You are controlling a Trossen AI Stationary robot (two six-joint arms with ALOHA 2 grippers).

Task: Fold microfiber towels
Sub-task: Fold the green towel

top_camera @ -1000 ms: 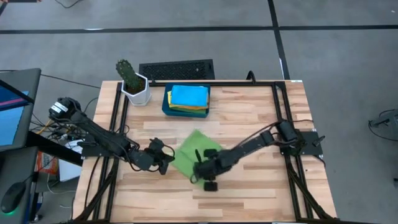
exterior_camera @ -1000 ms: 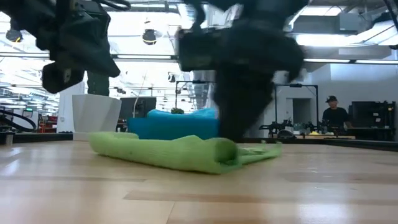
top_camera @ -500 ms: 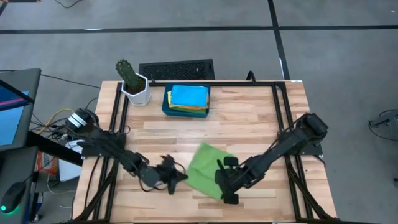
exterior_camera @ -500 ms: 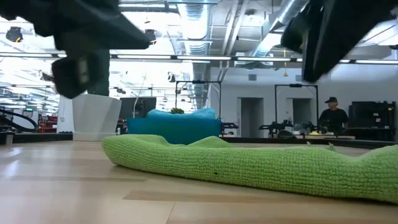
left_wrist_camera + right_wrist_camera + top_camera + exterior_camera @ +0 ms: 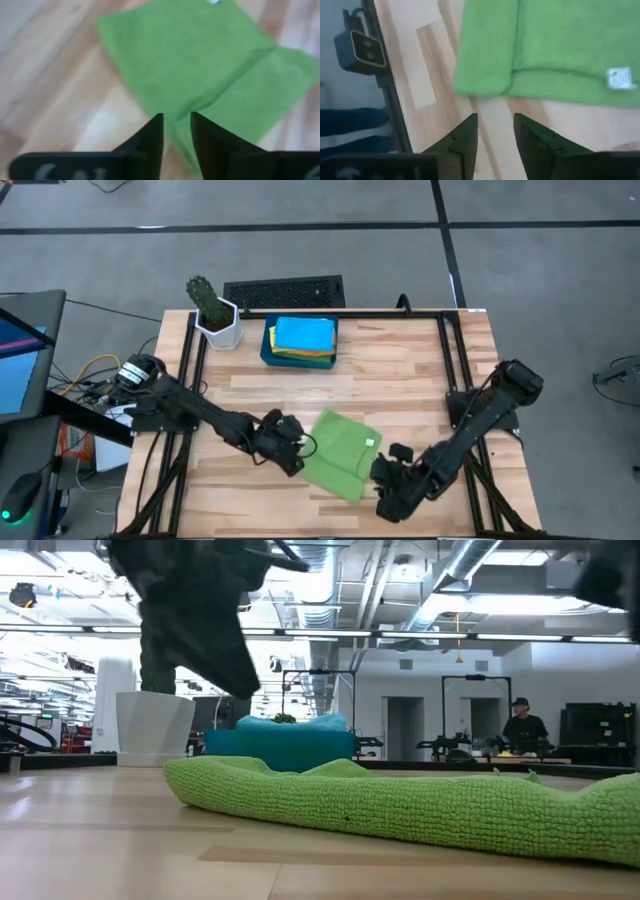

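The right gripper (image 5: pixel 392 492) is hovering low near the front edge of the table (image 5: pixel 420 370), just beside the front right corner of the green towel (image 5: pixel 340 452). Its fingers (image 5: pixel 465 140) are only a little way apart and are holding nothing. The towel is lying just ahead of them, with a small white tag (image 5: pixel 620 78) showing.

The towel is lying folded on the wood near the front middle of the table. Its long way is running at a slant, from the back right toward the front left. From table height it is looking like a long, lumpy roll (image 5: pixel 400 805).

The left gripper (image 5: pixel 287 450) is hovering at the towel's left edge, not touching it. Its fingers (image 5: pixel 150 137) are also close together, with a thin gap, and are gripping nothing. This arm is reaching in low from the left side. Both grippers are about the same nearness to the towel, one on each side of it.

Farther back, a teal tray (image 5: pixel 268 352) is holding a stack of folded towels (image 5: pixel 303 336), with the sky-blue one on top. A cactus pot (image 5: pixel 218 322) is standing at the back left.
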